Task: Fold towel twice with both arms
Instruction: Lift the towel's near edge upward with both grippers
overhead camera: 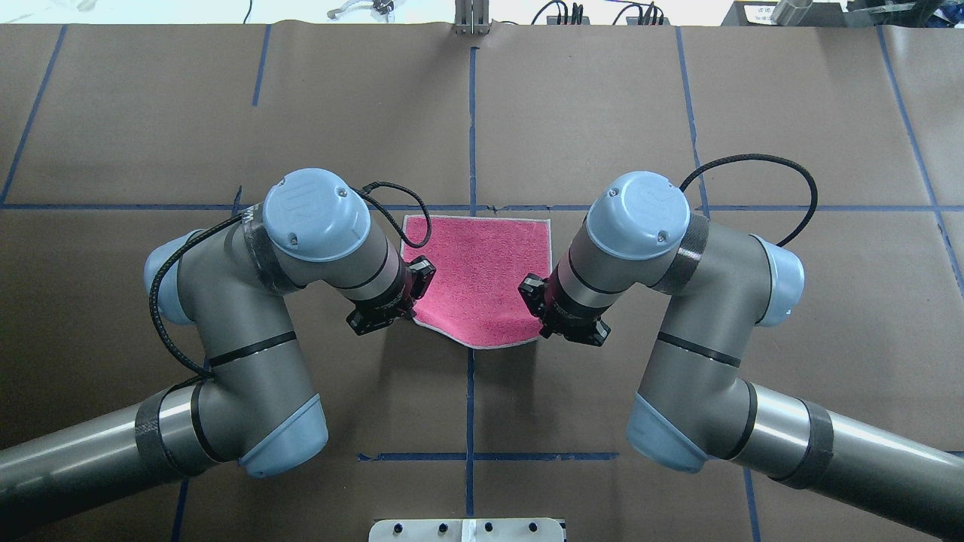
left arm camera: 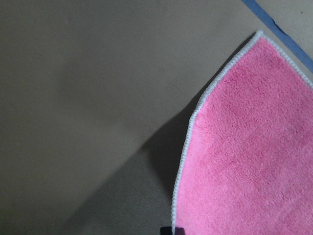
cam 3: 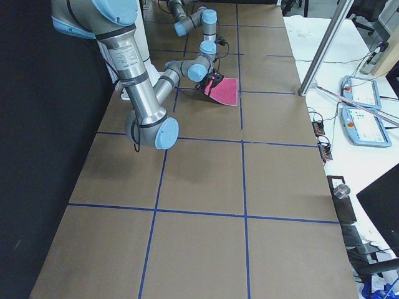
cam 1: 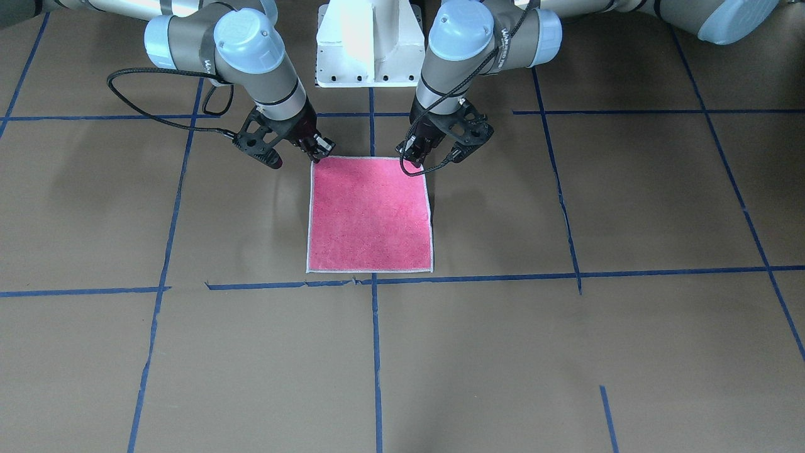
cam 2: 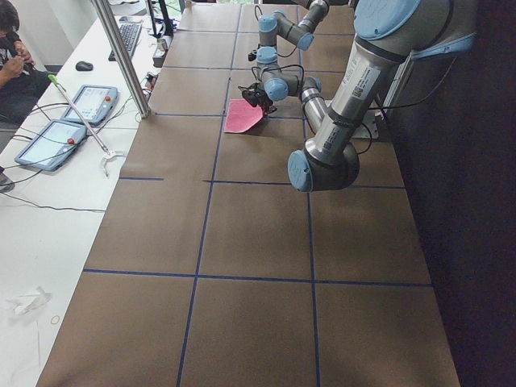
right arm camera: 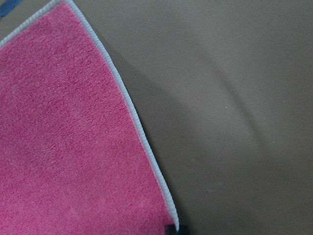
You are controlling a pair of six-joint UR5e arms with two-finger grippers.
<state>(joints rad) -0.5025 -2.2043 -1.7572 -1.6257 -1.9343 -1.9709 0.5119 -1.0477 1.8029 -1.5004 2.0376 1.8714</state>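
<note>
The towel point(cam 1: 371, 214) lies pink-red face up on the brown table, its edge towards the robot raised off the surface. My left gripper point(cam 1: 410, 158) is shut on one robot-side corner of the towel, and my right gripper point(cam 1: 317, 154) is shut on the other. In the overhead view the towel point(overhead camera: 482, 263) hangs between the left gripper point(overhead camera: 414, 312) and the right gripper point(overhead camera: 538, 327), with its near edge sagging. The left wrist view shows the towel point(left arm camera: 254, 147) with its whitish edge running down to a fingertip point(left arm camera: 172, 230), a shadow beneath. The right wrist view shows the towel point(right arm camera: 63, 137) the same way.
The white pedestal point(cam 1: 368, 44) stands just behind the towel between the arms. Blue tape lines point(cam 1: 377, 352) cross the brown table. A side bench with tablets point(cam 2: 48, 141) and a metal pole point(cam 2: 121, 56) lies beyond the table's far edge.
</note>
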